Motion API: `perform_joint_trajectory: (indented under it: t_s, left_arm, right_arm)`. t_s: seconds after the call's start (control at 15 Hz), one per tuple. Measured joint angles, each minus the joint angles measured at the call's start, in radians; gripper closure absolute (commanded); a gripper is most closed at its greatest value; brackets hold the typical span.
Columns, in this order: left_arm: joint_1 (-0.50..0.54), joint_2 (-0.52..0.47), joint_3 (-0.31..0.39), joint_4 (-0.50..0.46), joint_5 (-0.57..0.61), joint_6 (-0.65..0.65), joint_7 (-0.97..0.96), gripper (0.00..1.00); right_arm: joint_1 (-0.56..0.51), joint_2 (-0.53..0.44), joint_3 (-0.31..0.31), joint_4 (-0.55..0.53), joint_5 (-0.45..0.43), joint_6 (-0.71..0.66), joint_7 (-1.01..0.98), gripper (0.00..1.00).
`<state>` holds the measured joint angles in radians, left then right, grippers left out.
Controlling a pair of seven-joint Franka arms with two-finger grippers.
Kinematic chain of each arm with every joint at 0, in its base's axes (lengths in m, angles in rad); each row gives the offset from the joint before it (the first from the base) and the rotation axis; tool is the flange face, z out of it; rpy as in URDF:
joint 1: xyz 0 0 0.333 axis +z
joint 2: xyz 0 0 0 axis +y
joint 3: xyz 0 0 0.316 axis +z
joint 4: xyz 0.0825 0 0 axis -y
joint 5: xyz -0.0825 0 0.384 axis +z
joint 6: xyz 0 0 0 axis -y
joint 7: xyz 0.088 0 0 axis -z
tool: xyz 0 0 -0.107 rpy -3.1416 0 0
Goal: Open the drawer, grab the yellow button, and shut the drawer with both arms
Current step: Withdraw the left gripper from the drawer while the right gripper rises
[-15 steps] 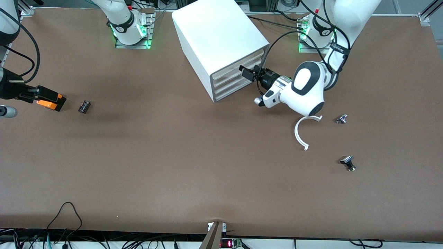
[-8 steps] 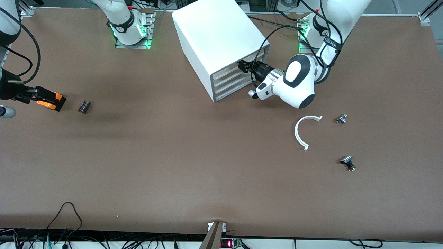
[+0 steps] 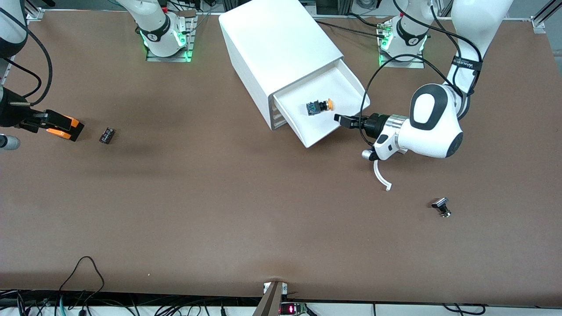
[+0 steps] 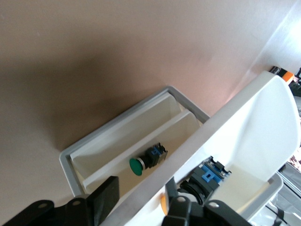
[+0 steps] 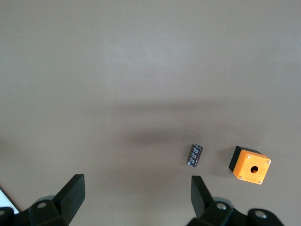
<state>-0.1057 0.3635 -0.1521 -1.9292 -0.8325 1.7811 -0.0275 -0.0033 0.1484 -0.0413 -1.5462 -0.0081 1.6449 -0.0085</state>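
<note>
The drawer (image 3: 338, 83), the top one of the white cabinet (image 3: 276, 39), stands pulled out. The button (image 3: 319, 106) lies on its side in it, orange cap toward the left arm's end. My left gripper (image 3: 339, 118) is shut on the drawer's front wall. In the left wrist view the left gripper (image 4: 141, 195) straddles that wall (image 4: 263, 122), one finger inside beside the button (image 4: 207, 175). My right gripper (image 3: 37, 120) waits open and empty at the right arm's end of the table; in its wrist view the right gripper (image 5: 136, 186) is over the table, near a small dark cylinder and an orange cube.
An orange cube with a hole (image 3: 61, 126) (image 5: 250, 165) and a small dark cylinder (image 3: 106, 135) (image 5: 195, 155) lie near the right gripper. A white curved strip (image 3: 380, 175) lies partly under the left arm. A silver-black part (image 3: 441, 207) lies nearer the camera. A green-capped button (image 4: 146, 160) shows below the drawer.
The left gripper went to the closed top drawer, took its front and pulled it out, uncovering the button. The left arm now covers part of the white strip and one metal part.
</note>
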Motion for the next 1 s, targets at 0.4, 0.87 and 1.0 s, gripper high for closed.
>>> perform_joint_trajectory:
  t_s: [0.4,0.87,1.0]
  left_arm:
    - [0.035,-0.005,0.051,0.041,0.081,0.181,-0.017,0.00]
    - [0.163,-0.118,0.125,0.266,0.479,0.096,-0.009,0.00]
    - [0.160,-0.176,0.121,0.341,0.610,-0.019,-0.012,0.00]
  right_arm:
    - [0.114,0.066,0.005,0.000,0.000,0.049,0.001,0.00]
    - [0.347,0.060,0.025,0.017,0.118,0.092,0.029,0.00]
    - [0.350,0.046,0.057,0.018,0.133,0.092,-0.007,0.00]
